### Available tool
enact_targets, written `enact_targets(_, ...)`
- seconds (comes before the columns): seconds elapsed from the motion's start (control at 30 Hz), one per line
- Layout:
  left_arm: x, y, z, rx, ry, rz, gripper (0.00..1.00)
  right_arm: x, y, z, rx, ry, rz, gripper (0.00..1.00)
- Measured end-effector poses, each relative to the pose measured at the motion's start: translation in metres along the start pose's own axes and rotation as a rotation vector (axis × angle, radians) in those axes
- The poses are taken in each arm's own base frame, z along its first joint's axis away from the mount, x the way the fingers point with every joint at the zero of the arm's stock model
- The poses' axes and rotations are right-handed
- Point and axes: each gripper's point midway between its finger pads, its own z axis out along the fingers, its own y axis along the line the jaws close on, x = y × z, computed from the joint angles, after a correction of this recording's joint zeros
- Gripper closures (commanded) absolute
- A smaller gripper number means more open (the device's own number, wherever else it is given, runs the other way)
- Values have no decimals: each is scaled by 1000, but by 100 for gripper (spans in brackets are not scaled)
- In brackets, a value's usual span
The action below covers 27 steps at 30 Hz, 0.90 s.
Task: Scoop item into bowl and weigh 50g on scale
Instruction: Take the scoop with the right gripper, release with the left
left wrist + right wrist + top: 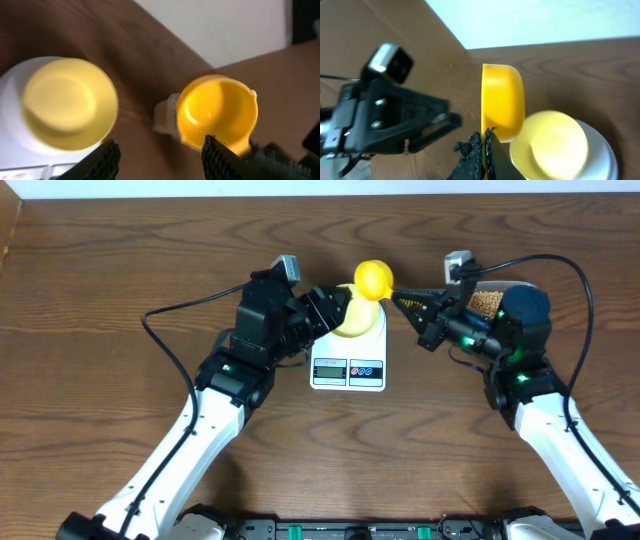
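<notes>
Overhead: a white scale [348, 370] sits mid-table with the pale bowl [352, 325] on its platform. The right gripper [398, 295] is pinched tight on the thin handle of a yellow scoop [374, 278], held just behind the bowl. The beans [487, 302] lie in a clear tub [505, 285] to the right, partly hidden by that arm.

Left wrist: the left gripper [160, 160] has its jaws apart with nothing between them. Bowl and scoop both look empty.

Right wrist: the scoop is turned on edge beside the bowl.

The beans are probably light, hard and quick to roll, so they are best carried in a level scoop. The light bowl may slide, and the left gripper crowds the pouring path.
</notes>
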Motion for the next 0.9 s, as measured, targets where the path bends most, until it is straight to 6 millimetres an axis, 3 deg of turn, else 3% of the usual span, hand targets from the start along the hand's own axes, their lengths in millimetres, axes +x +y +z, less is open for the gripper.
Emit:
enact_targets(0.27, 12, 13, -19, -164, 93, 168, 45, 6, -21, -6, 118, 86, 105, 99)
enact_targets(0.43, 19, 10, -34, -244, 149, 294, 44, -6, -23, -12, 203, 132, 91, 99)
enact_targets(0.53, 39, 18, -40, -296, 228, 397, 45, -17, -22, -14, 233, 136, 40, 99)
enact_targets(0.6, 54, 25, -42, -327, 284, 456, 55, -20, -22, -15, 246, 138, 4, 99)
enact_targets(0.73, 76, 37, -40, -395, 359, 564, 88, -15, -27, -17, 269, 161, -23, 99)
enact_targets(0.77, 79, 40, -37, -410, 369, 582, 92, -13, -28, -18, 273, 167, -28, 99)
enact_targets(0.9, 94, 55, -17, -463, 416, 641, 92, -10, -29, -19, 279, 184, -44, 99)
